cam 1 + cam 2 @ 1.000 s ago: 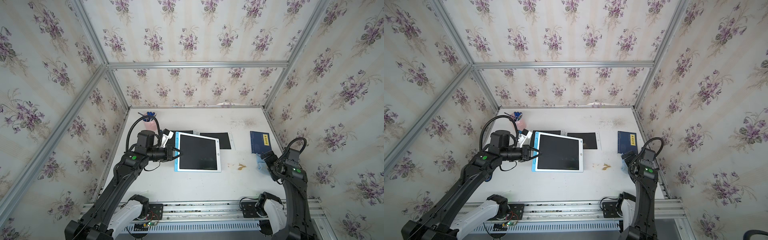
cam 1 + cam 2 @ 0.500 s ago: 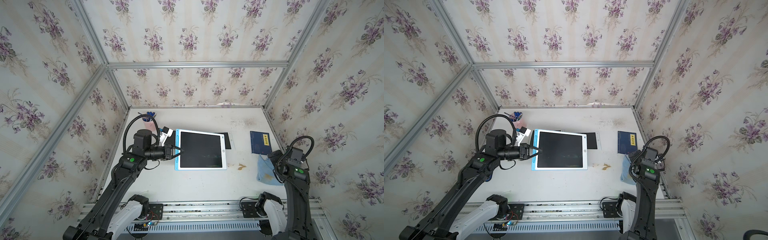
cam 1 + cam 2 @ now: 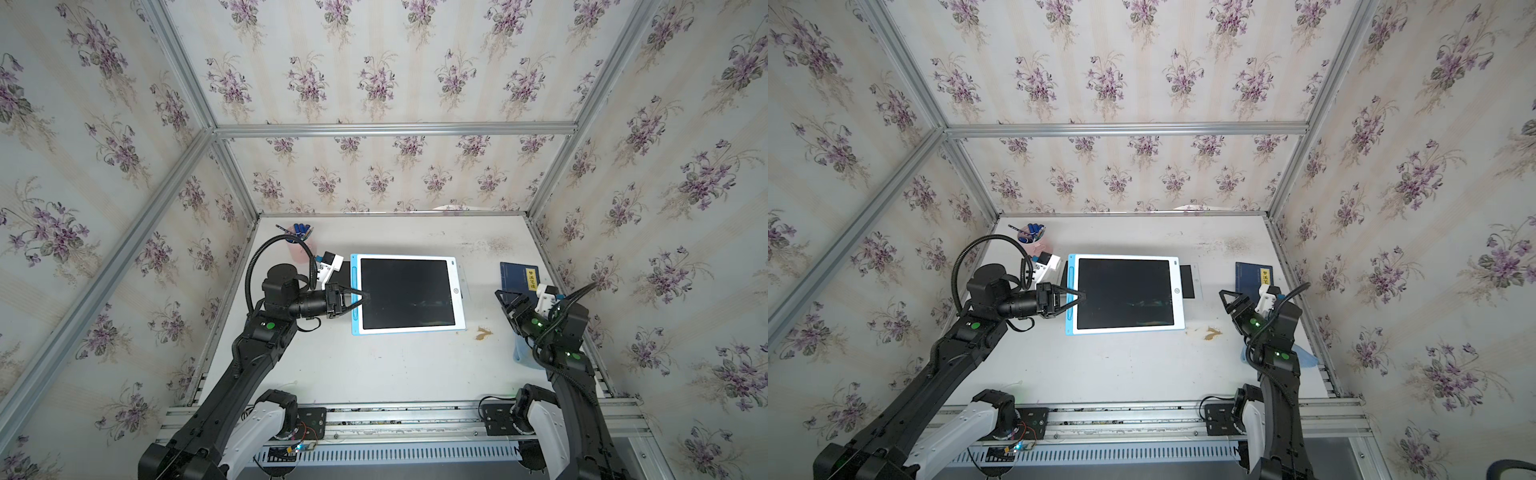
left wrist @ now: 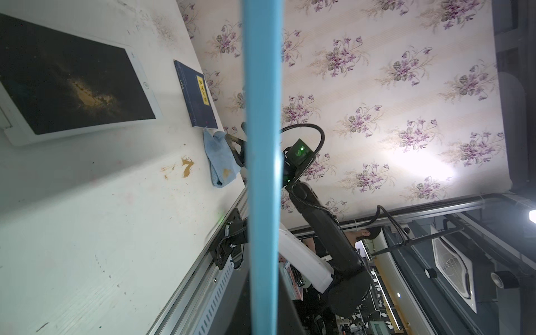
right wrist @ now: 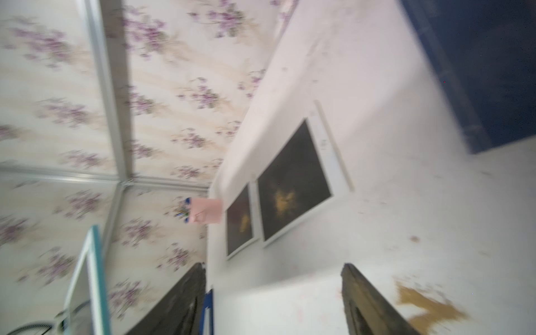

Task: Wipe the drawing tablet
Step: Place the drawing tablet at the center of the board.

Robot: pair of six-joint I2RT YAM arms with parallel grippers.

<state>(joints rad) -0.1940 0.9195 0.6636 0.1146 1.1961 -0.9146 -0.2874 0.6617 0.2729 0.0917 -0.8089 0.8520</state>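
The drawing tablet (image 3: 407,295) (image 3: 1125,293) has a black screen, a white frame and a blue left edge (image 4: 262,145). It hangs level above the table with my left gripper (image 3: 361,296) (image 3: 1077,296) (image 4: 264,304) shut on that blue edge. The right wrist view shows it from the side (image 5: 87,275). A crumpled blue cloth (image 3: 524,353) (image 3: 1304,357) (image 4: 220,156) lies at the table's right edge, partly under my right arm. Above and beyond the cloth my right gripper (image 3: 509,301) (image 3: 1231,301) (image 5: 274,298) is open and holds nothing.
Two other dark tablets (image 5: 293,179) (image 5: 239,220) lie on the table under the held one; one (image 4: 72,84) carries a yellowish smear. A dark blue book (image 3: 519,277) (image 3: 1253,276) lies back right. A pink pen cup (image 3: 299,245) stands back left. A brown stain (image 3: 482,332) marks the table.
My left gripper has swung the tablet from tilted to square. My right arm has pulled back off the cloth and its gripper now points away and a little down.
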